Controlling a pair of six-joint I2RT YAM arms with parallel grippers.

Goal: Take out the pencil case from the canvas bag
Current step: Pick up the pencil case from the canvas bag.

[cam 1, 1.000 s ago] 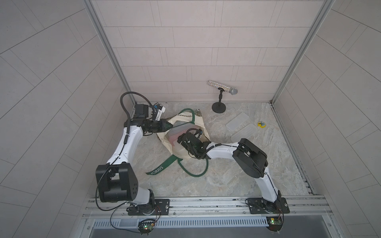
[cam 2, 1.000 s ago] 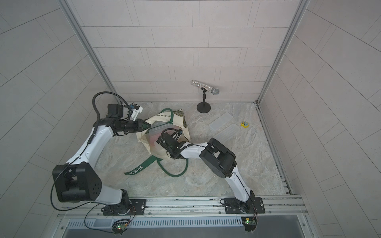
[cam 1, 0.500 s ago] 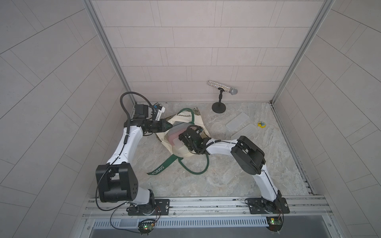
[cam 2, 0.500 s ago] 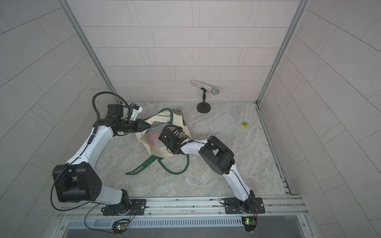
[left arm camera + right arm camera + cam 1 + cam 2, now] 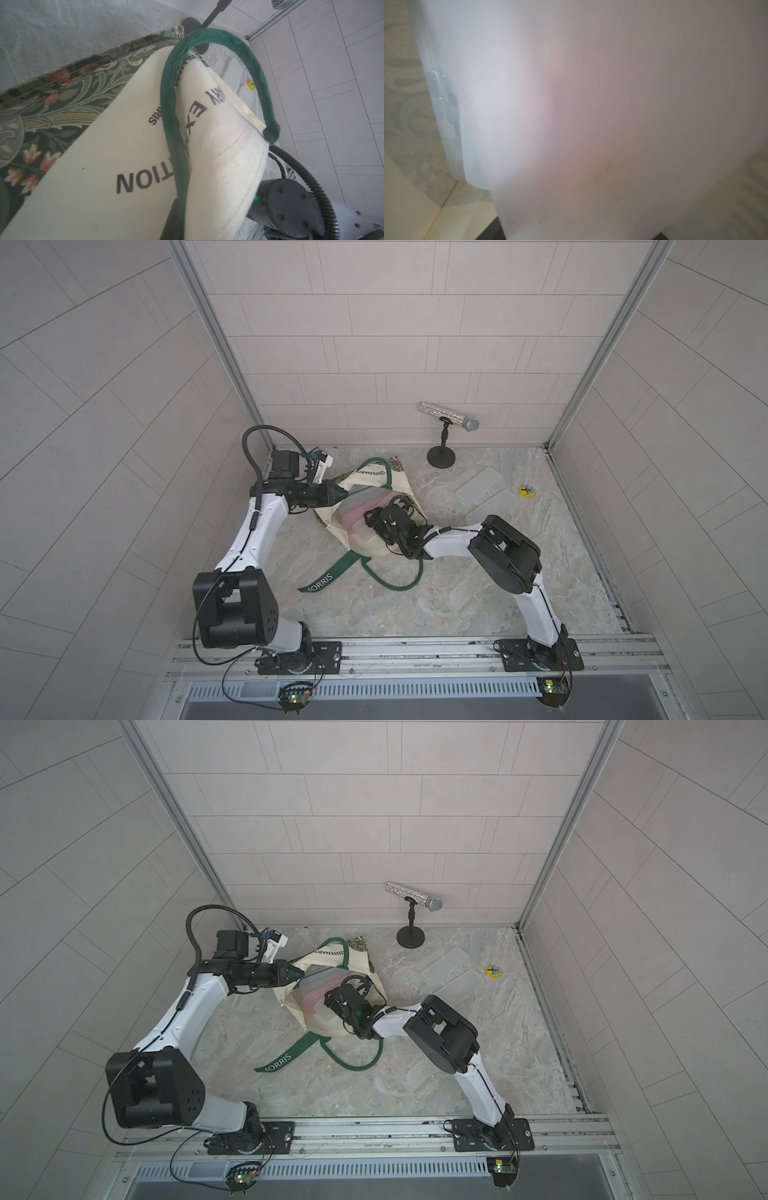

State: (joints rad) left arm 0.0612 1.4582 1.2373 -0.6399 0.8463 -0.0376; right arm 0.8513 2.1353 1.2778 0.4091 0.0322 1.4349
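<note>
The cream canvas bag point(image 5: 332, 524) point(image 5: 289, 996) lies on its side on the floor, mouth towards the right arm. My left gripper point(image 5: 343, 493) point(image 5: 300, 972) is shut on its rim beside the green handle point(image 5: 239, 47); cream cloth point(image 5: 104, 145) fills the left wrist view. The pencil case point(image 5: 357, 510) point(image 5: 316, 994), a frosted plastic box with pink inside, shows in the bag's mouth. My right gripper point(image 5: 369, 517) point(image 5: 328, 1003) is shut on its near end. In the right wrist view the case point(image 5: 571, 104) fills the frame, with dark fingertips point(image 5: 492, 230) at its edges.
A green strap lettered MORRIS point(image 5: 328, 578) trails from the bag towards the front. A microphone on a stand point(image 5: 446, 418) stands at the back wall. Two flat frosted boxes point(image 5: 478, 485) point(image 5: 494, 506) and a small yellow object point(image 5: 527, 491) lie at the back right.
My right gripper's jaws have narrowed onto the pencil case and the wrist has shifted slightly towards the bag's mouth. The left arm holds still.
</note>
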